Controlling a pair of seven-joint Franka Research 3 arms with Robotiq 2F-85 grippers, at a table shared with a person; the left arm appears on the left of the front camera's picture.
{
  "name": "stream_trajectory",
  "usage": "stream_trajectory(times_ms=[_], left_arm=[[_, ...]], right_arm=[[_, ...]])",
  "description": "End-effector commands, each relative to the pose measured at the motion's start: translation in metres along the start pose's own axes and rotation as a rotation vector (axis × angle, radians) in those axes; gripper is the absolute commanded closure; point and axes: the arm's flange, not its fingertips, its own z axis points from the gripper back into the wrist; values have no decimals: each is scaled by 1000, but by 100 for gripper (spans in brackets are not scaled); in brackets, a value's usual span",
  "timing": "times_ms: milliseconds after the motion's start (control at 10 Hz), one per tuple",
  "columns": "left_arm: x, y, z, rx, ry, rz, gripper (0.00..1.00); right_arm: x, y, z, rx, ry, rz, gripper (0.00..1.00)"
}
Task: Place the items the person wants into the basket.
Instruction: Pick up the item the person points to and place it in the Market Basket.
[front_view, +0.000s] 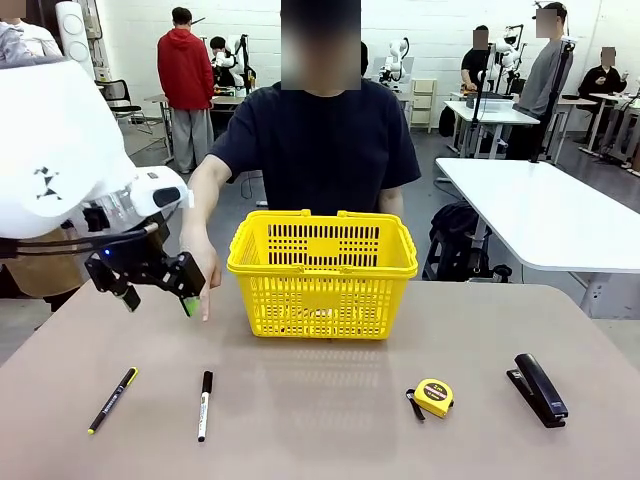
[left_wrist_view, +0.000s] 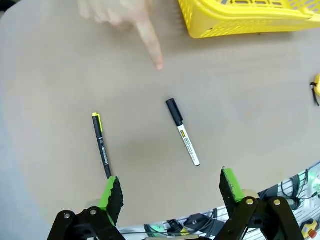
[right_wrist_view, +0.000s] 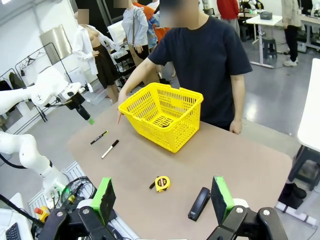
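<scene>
The white marker (front_view: 204, 405), black-capped, lies on the near left part of the surface (front_view: 320, 445), cap toward the far side; just to its left, apart from it, we see a thin black pen (front_view: 112, 400) with a yellow tip, slightly slanted. The yellow basket (front_view: 322, 300) stands upright at the middle of the far side, directly in front of the person (front_view: 320, 150); its handles are down at the rim. The person's hand (front_view: 200, 270) reaches down at the basket's left, one finger stretched toward the surface beyond the marker's cap; in the left wrist view the fingertip is clear of the marker. The left tool (front_view: 158, 298) hangs above the surface just beside that hand, jaws spread wide, gripping nothing; in its own view marker and pen both lie below it, ahead of its green pads. The right tool (right_wrist_view: 162, 199) is likewise spread and holds nothing, looking across the surface from the near side; ahead of it lie the yellow-and-black tape measure (front_view: 434, 397) and, farther right and well apart, a black stapler (front_view: 540, 388). The surface is a plain beige-brown top with rounded corners; the room behind is a bright workshop with a grey floor, a white table (front_view: 540, 210) to the right, and a figure in a red hoodie (front_view: 185, 70) standing back turned among other people at far desks.
</scene>
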Motion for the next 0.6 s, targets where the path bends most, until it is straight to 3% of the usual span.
stream_trajectory(times_ms=[0, 500], left_arm=[[-1, -1, 12, -8, -27, -7, 0], [-1, -1, 12, -8, -27, -7, 0]], right_arm=[[1, 0, -2, 20, -11, 9, 0], [1, 0, -2, 20, -11, 9, 0]])
